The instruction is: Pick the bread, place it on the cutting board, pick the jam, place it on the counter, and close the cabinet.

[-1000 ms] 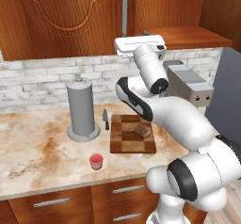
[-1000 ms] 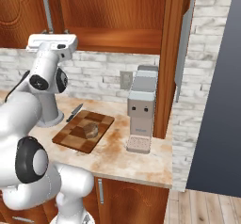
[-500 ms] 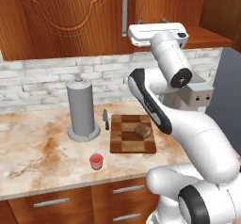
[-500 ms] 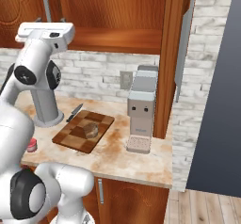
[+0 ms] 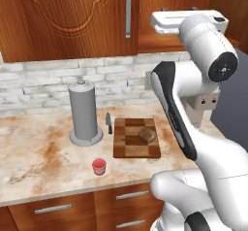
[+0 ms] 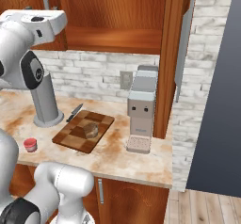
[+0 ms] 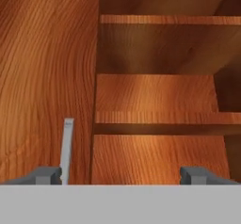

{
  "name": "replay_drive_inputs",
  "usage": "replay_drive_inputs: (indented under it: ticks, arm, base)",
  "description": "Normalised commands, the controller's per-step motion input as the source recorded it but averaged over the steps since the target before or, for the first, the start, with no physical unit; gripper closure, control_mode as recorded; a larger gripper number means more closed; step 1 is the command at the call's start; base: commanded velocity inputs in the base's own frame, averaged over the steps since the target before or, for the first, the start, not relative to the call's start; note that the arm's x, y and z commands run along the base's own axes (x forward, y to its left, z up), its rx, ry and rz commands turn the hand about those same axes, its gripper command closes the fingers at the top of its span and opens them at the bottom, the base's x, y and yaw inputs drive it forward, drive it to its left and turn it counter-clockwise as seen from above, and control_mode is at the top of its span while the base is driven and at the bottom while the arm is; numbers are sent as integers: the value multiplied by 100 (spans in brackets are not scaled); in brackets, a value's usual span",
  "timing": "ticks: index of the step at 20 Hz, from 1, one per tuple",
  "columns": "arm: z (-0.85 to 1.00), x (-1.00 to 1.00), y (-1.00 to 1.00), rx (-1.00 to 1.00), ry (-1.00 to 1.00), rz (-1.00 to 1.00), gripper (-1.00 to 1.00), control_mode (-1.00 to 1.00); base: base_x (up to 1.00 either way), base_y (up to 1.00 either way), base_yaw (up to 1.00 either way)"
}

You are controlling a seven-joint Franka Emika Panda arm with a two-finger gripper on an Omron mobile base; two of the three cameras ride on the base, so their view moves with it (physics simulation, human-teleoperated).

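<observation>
The jaws stand wide apart and hold nothing; in the hand view the gripper looks into the open cabinet, where bare wooden shelves show, and the two finger tips rise at the bottom edge. The bread already lies on the cutting board, and the jam stands on the counter, near the front edge and apart from the board. So I judge that only the closing of the cabinet is left. Its open door stands out toward the room on the right side in the right base view, with a vertical silver handle on it. The door is stiff wood on hinges and probably swings lightly; I think it is better to push on the flat panel near the free edge than to pinch the slippery bar. I count one bread, one jam, one cutting board, one small knife beside the board, one grey paper towel holder and one coffee machine.
</observation>
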Motion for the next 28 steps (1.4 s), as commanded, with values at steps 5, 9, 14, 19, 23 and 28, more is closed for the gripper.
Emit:
replay_drive_inputs:
  ticks: [5, 9, 14, 19, 23, 28]
  arm:
    - [38, -85, -15, -1, 17, -7, -100, -100]
    - [38, -88, -8, -4, 24, -6, -100, -100]
    - [18, -81, -23, -4, 20, -3, -100, -100]
    - [0, -47, -50, 0, 4, 1, -100, -100]
    - [-5, -51, -38, -3, 1, 2, -100, -100]
    - [-11, -48, -30, -3, 0, 2, -100, -100]
  base:
    - [0, 0, 0]
    - [0, 0, 0]
    - [0, 0, 0]
    - [0, 0, 0]
    - [0, 0, 0]
    - [0, 0, 0]
